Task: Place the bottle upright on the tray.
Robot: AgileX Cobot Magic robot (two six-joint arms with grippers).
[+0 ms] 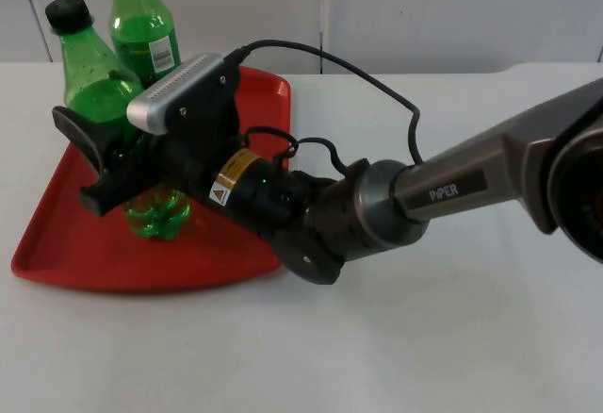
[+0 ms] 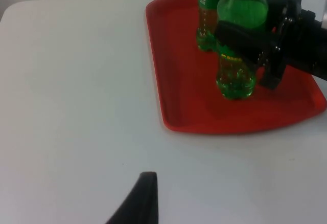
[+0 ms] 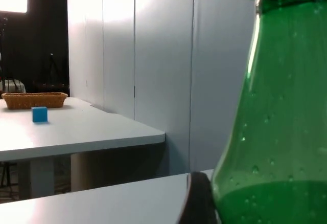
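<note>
A green bottle (image 1: 91,78) with a black cap stands upright on the red tray (image 1: 57,243) at the table's left. My right gripper (image 1: 75,160) reaches in from the right and is shut on the bottle's body, one finger on each side. In the left wrist view the same bottle (image 2: 236,75) rests its base on the tray (image 2: 179,55), with a black finger (image 2: 240,36) across its front. The right wrist view has the bottle (image 3: 276,132) close up beside a fingertip (image 3: 196,198). My left gripper (image 2: 143,201) waits over bare table, left of the tray.
A second green bottle (image 1: 143,22) with a label stands upright at the tray's far corner, just behind the held one. The right arm (image 1: 377,206) lies across the tray's right edge. Along the wall, another table carries a wicker basket (image 3: 34,99).
</note>
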